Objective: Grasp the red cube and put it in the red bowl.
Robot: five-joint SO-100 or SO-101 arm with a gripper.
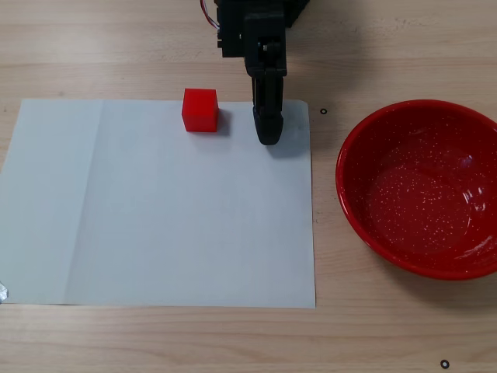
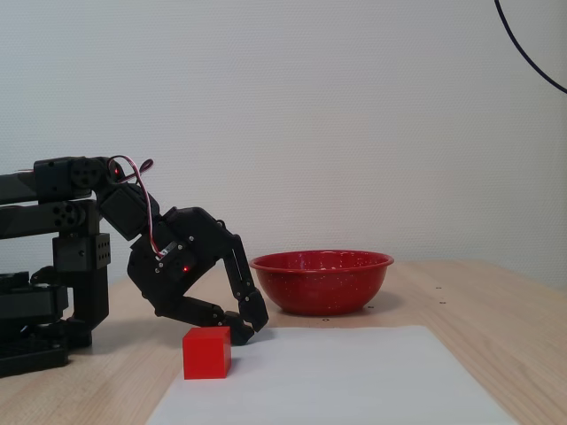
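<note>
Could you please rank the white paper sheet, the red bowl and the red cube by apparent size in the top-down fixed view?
Largest to smallest in the top-down fixed view:
1. white paper sheet
2. red bowl, partly cut off at the right edge, yet clearly smaller than the sheet
3. red cube, by far the smallest

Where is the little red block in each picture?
A fixed view from above: the small matte red cube sits at the top edge of the white paper sheet, left of the black claw.
A fixed view from the side: the cube stands low and left of centre, below the claw.
Shared landmark: the glossy speckled red bowl, right of the cube in both fixed views.
</note>
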